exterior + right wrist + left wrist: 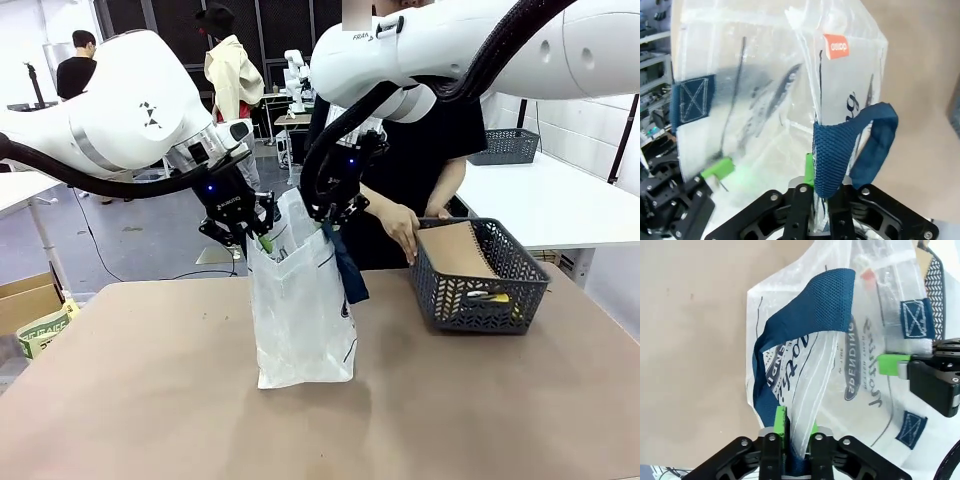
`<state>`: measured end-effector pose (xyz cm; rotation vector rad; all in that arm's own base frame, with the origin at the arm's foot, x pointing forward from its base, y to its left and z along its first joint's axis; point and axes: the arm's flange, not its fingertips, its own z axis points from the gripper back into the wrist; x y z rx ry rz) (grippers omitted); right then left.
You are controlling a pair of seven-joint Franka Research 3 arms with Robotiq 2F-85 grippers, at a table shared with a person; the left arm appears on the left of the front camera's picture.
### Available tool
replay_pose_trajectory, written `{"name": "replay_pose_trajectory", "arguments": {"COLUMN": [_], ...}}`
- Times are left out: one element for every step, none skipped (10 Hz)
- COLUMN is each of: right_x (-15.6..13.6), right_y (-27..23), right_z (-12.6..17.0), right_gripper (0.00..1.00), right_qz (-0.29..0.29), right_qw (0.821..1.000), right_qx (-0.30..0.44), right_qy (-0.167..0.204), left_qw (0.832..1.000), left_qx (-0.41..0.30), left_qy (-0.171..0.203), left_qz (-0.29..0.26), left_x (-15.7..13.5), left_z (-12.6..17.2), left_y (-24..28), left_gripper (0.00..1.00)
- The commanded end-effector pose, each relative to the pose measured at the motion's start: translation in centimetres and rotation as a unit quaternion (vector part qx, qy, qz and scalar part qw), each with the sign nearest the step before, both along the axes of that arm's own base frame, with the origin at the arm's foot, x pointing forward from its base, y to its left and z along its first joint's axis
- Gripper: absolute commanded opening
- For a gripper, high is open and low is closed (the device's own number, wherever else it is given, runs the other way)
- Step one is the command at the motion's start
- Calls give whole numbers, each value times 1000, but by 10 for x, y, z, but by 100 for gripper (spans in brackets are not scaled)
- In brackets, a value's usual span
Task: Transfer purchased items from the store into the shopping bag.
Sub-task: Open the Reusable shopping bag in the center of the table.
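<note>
The translucent shopping bag (300, 320) stands upright mid-table, held open at its top rim from both sides. My left gripper (250, 238) is shut on the bag's left rim; in the left wrist view its gripper (796, 432) pinches the plastic by the navy handle (805, 315). My right gripper (328, 218) is shut on the right rim; in the right wrist view this gripper (816, 187) clamps the plastic beside the navy strap (840, 150). To the right sits the store, a dark grey basket (478, 312), holding a brown pad (452, 250) and yellow-handled scissors (488, 297). A person's hand (402, 228) touches the basket's rim.
The brown tabletop (150, 400) has free room in front of and to the left of the bag. A second dark basket (508, 146) rests on a white table (560, 200) at the back right. A cardboard box (30, 300) stands on the floor at the left.
</note>
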<state>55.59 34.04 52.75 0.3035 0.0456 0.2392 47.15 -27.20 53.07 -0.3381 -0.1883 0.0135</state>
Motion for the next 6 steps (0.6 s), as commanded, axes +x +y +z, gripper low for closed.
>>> {"name": "replay_pose_trajectory", "arguments": {"right_x": [-22, -29, -35, -39, -43, -46], "right_y": [-18, -26, -33, -44, -54, -61], "right_z": [3, 6, 10, 12, 13, 13], "right_gripper": [0, 0, 0, 0, 0, 0], "right_qz": [-13, -15, -18, -23, -18, -15], "right_qw": [999, 999, 999, 998, 998, 997], "right_qx": [-38, -41, -43, -50, -57, -64], "right_qy": [-12, -18, -25, -29, -25, -29], "left_qw": [1000, 1000, 999, 999, 999, 999], "left_qx": [26, 29, 29, 31, 28, 29], "left_qy": [-1, 3, 4, 4, 7, 5], "left_qz": [6, 10, 12, 12, 17, 25], "left_x": [-9, -9, -10, -10, -11, -11], "left_z": [-1, -2, -1, -1, 0, 0], "left_y": [14, 19, 25, 32, 41, 46], "left_gripper": [0, 0, 0, 0, 0, 0]}}
